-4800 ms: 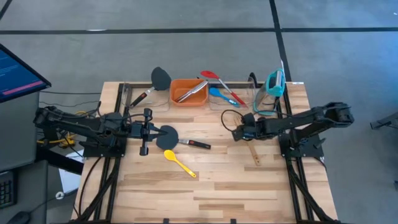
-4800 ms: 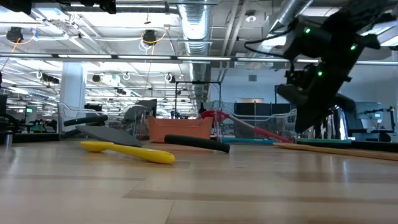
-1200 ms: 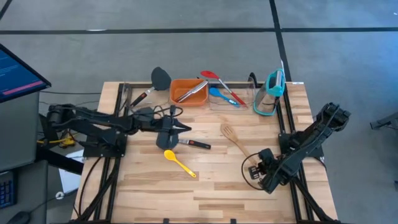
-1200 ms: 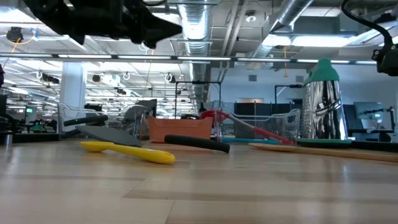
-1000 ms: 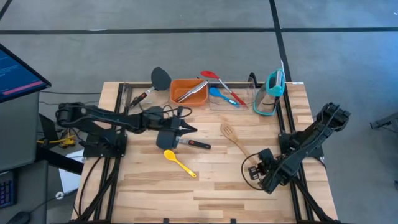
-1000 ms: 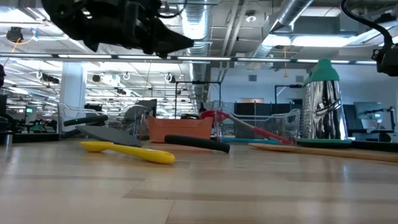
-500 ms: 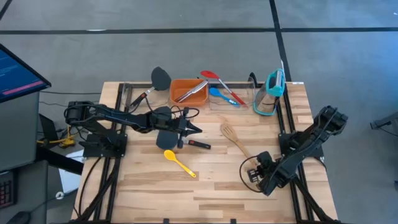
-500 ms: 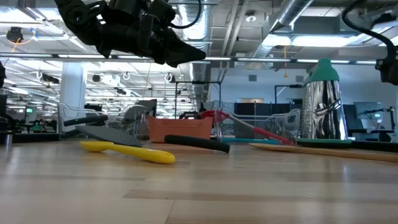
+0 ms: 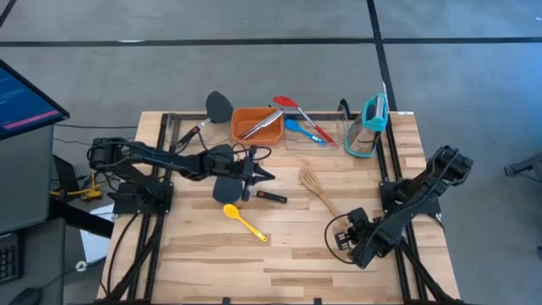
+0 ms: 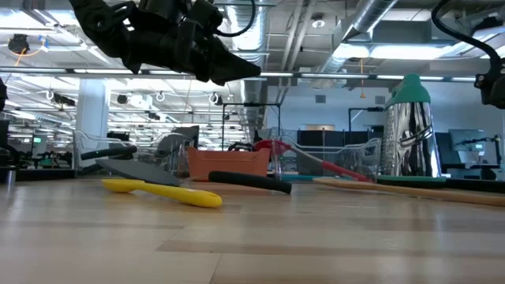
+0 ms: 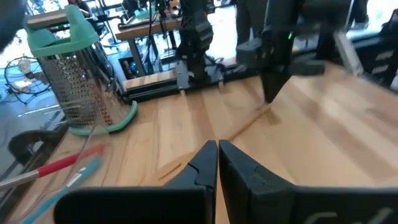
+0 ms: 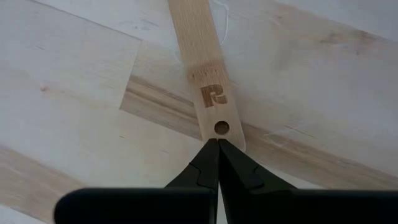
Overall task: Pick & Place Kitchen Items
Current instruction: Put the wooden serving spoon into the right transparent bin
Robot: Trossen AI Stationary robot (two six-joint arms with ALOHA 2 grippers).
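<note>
With closed fingers, the right gripper [image 12: 218, 144] touches the flat wooden fork's [image 9: 319, 191] handle end, apparently repositioning it; a pickup next requires opening, while the closed left gripper [image 9: 268, 177] hovers mid-table.

Wooden table [image 9: 322, 254] sitting on grey floor [image 9: 254, 76]. Orange bin [image 9: 257, 135] standing near table's back edge. Clear bin [image 9: 318, 140] sitting just beside it. Metal grater with green handle [image 9: 369, 127] standing at back right corner. Screen [image 9: 21, 97] glowing blue, standing off table's left side.
</note>
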